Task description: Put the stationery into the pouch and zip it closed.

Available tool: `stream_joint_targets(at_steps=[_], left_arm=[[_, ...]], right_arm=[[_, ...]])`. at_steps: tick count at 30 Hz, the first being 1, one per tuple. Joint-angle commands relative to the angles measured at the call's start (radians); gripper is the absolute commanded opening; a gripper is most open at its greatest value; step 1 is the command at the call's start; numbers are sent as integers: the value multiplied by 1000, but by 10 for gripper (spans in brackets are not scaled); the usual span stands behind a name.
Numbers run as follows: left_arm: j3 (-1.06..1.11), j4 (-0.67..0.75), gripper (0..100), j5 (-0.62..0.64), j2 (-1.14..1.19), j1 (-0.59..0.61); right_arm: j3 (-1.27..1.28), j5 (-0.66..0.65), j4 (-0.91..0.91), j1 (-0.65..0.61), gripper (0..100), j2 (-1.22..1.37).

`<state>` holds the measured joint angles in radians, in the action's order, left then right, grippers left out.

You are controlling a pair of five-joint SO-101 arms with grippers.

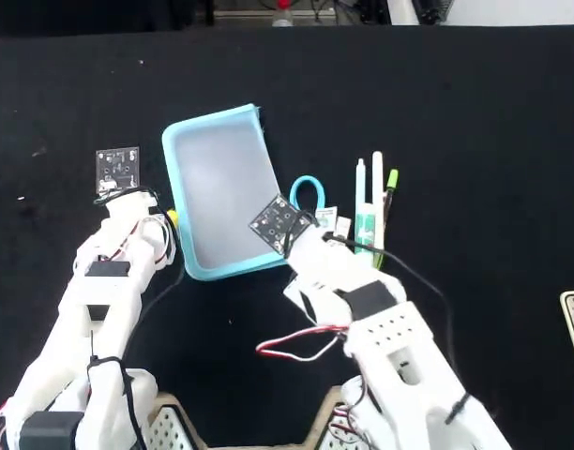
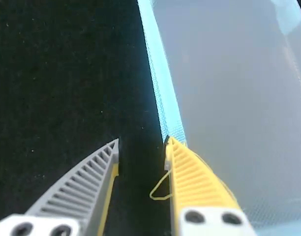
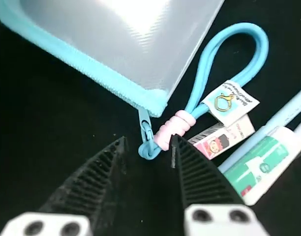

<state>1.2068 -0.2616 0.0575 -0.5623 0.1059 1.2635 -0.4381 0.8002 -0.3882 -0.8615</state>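
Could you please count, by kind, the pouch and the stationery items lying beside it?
Pouch: 1
Pens: 3, namely the pale blue pen, the white pen and the green-tipped pen
Green-and-white tube: 1
Small white-and-pink box: 1
Total: 6

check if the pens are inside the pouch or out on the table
Out. The pens lie side by side on the black table, beside the pouch, whose see-through panel shows nothing inside.
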Motion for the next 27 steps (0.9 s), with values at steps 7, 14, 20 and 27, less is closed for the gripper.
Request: stream_joint_targets(at_steps=[7,14,20,27], left_arm=[[-5,11,155,-2,-5,-5],[-5,11,155,-2,-5,-5],[-5,11,155,-2,-5,-5],[-5,11,155,-2,-5,-5]], right_arm=[[-44,-92,-172,23,129,271],[-54,-94,-175,61,130,266],[-36,-95,-215,57,130,268],[79,-95,-437,57,127,266]])
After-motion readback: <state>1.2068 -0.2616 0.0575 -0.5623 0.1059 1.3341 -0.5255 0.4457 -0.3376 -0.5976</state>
